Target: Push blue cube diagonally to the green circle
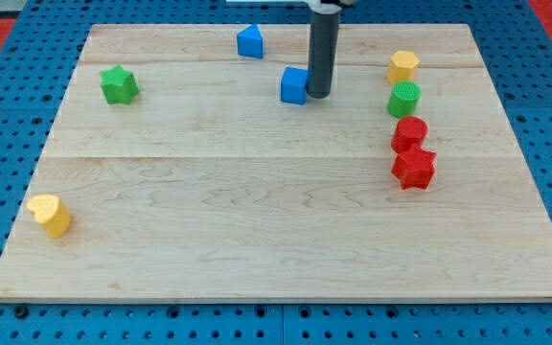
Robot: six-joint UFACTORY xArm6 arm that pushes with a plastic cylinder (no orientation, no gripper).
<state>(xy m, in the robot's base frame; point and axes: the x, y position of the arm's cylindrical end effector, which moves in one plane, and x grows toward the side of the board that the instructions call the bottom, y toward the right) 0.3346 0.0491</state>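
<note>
**A:** Blue cube (pixel 294 85), where does it sit on the bench (pixel 257 220)?

**B:** Toward the view's top, a little right of centre on the pale wooden board. My tip (pixel 318 95) stands just beside it on the view's right, so close that the two look to be touching, though I cannot say for certain.

**A:** And the gripper, are its jaws apart or together?

**B:** No gripper shows; the arm ends in a straight dark rod, upright, coming down from the view's top edge.

**A:** Where is the green circle (pixel 403 99)?

**B:** Over on the view's right, well apart from the cube and slightly lower than it. My tip lies between the cube and that circle.

**A:** What crowds around the circle?

**B:** A yellow block (pixel 402 66), roughly hexagonal, sits just above it. Just below comes a rounded red block (pixel 409 133), and touching that one's lower side a red star (pixel 414 167). The four make a near-vertical column.

**A:** Anything else?

**B:** A second blue block (pixel 249 41), peaked on top, sits near the view's top edge, up and left of the cube. A green star (pixel 119 84) lies far to the view's left at about the cube's height. A yellow heart-like block (pixel 50 214) rests alone near the lower left corner.
</note>
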